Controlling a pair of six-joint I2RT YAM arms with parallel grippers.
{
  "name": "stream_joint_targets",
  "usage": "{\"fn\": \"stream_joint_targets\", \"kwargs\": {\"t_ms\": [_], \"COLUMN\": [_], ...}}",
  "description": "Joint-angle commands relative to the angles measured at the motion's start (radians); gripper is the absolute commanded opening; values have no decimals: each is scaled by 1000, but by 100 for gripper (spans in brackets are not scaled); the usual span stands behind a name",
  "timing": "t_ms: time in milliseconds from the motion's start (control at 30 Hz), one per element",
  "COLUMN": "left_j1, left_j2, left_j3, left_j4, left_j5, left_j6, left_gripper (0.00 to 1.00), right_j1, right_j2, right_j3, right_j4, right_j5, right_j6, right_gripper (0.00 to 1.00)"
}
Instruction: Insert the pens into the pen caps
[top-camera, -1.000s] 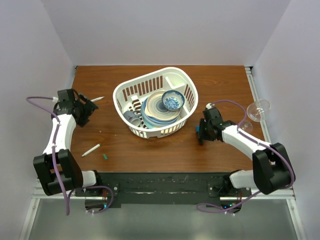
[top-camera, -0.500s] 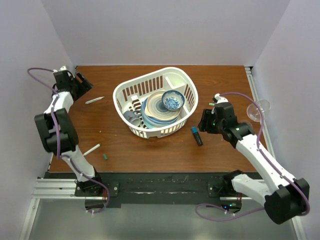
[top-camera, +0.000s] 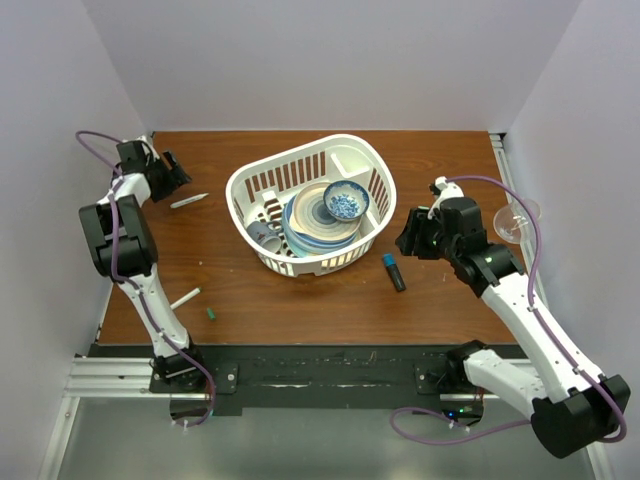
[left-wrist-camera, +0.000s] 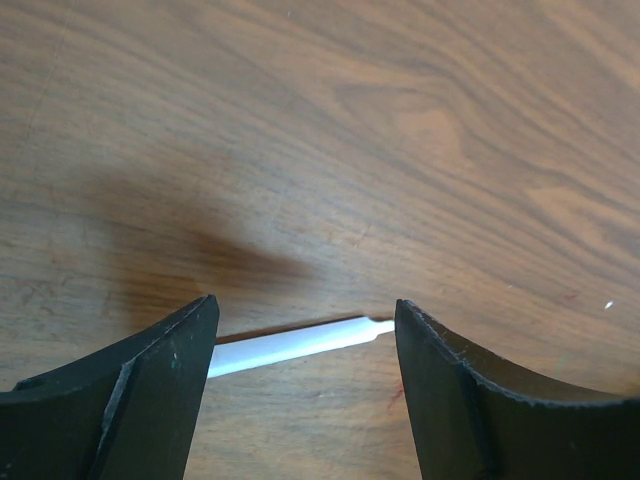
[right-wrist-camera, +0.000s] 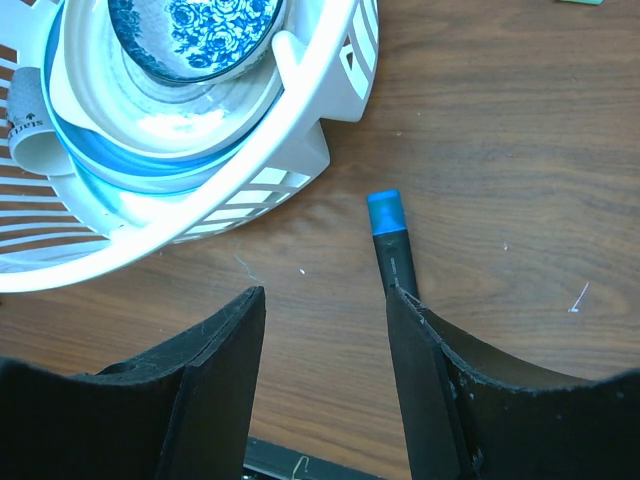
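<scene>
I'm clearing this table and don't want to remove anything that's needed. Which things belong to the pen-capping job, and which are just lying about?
Job:
- far white pen
- near white pen
- black marker
- green cap

Lying about:
- basket
- plates
- bowl
- glass

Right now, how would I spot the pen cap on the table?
Start at the white basket in the middle, then look toward the near left. Beside a white pen lies the cap: tiny, dark green, and far shorter than the pen.
</scene>
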Motion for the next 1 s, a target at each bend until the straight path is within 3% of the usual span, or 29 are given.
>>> {"fn": "stream_joint_targets", "kwargs": {"t_ms": [0,633,967], "left_j1": [7,-19,-117], "left_j2": [24,-165,-134], "left_j3": [13,-190,-142], "left_j4": [-32,-67,-168], "left_j5": [-1,-14,-235], "left_j6": [65,104,194], "left_gripper": [75,60,53], "right_j1": [-2,-2,-1], "right_j2": [-25,-107,-131], "right_j3": [43,33,35], "right_j4": [-14,-45,-57], "right_j5": [-31,-57,-69], "right_j6": [-23,-34,-38], "right_gripper": [56,56,55]}}
